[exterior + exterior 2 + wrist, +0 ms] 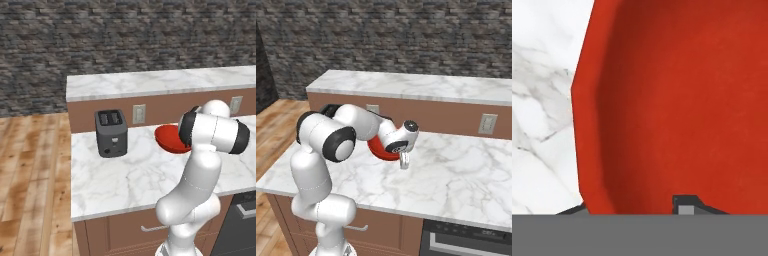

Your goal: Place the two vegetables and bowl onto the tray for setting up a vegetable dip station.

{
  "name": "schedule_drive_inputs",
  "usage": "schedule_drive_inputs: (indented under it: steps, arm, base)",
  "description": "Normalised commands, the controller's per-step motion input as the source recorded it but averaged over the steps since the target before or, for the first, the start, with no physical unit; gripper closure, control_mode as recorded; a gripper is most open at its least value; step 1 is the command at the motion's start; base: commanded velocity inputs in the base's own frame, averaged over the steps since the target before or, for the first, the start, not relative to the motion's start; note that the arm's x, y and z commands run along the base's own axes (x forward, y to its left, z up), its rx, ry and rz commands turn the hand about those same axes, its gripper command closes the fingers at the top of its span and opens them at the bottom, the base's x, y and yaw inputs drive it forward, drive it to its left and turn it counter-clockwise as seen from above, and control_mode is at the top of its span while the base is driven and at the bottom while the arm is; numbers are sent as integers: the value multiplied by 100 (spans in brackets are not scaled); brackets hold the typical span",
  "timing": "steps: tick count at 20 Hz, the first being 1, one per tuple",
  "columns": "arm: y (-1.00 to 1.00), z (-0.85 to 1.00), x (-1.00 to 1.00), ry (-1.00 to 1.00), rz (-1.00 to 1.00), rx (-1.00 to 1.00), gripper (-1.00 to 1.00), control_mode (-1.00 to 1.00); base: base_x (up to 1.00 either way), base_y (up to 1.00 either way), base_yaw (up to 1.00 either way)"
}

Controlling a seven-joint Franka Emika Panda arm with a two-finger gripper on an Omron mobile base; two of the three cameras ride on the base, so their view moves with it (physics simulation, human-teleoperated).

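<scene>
Gripper [634, 206] first, in the hand view: its two dark finger tips straddle the rim of the wide, shallow, glossy red bowl [682, 100], one tip outside the wall at the lower left and the other inside the basin. The jaws stand wide open with the rim between them; they do not pinch it yet. White marble counter [537, 125] shows to the left of the bowl.

From the left base view, the bowl [167, 138] sits on the marble counter [125, 175] near the back wall, partly hidden behind the white arm's elbow. A dark grey two-slot toaster [111, 132] stands on the same counter, well apart to the bowl's left.

From the right base view, the arm reaches across the counter [456, 175] and the hand hangs over the bowl [378, 150], which peeks out red beneath the wrist. A pale finger [404, 161] points down towards the counter just beside the bowl's near edge.

The step in hand looks like grasping the bowl by its rim. To do it well, I would let the jaws close fully on the wall before any lift, keep the pinch deep enough that the glossy rim cannot slip, and raise it level and slowly, since a one-sided hold on a wide bowl will tend to tip it.
</scene>
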Motion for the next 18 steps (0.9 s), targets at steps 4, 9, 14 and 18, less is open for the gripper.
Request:
schedule_drive_inputs:
  steps: [4,9,14,18]
  arm:
    - [0,25,0,0,1,0,100,-100]
    - [-6,55,-14,-1,0,0,100,-100]
    - [-5,48,-50,-7,0,0,100,-100]
    - [0,40,-63,-12,0,0,100,-100]
  base:
    - [0,0,0]
    - [0,0,0]
    - [0,0,0]
    - [0,0,0]
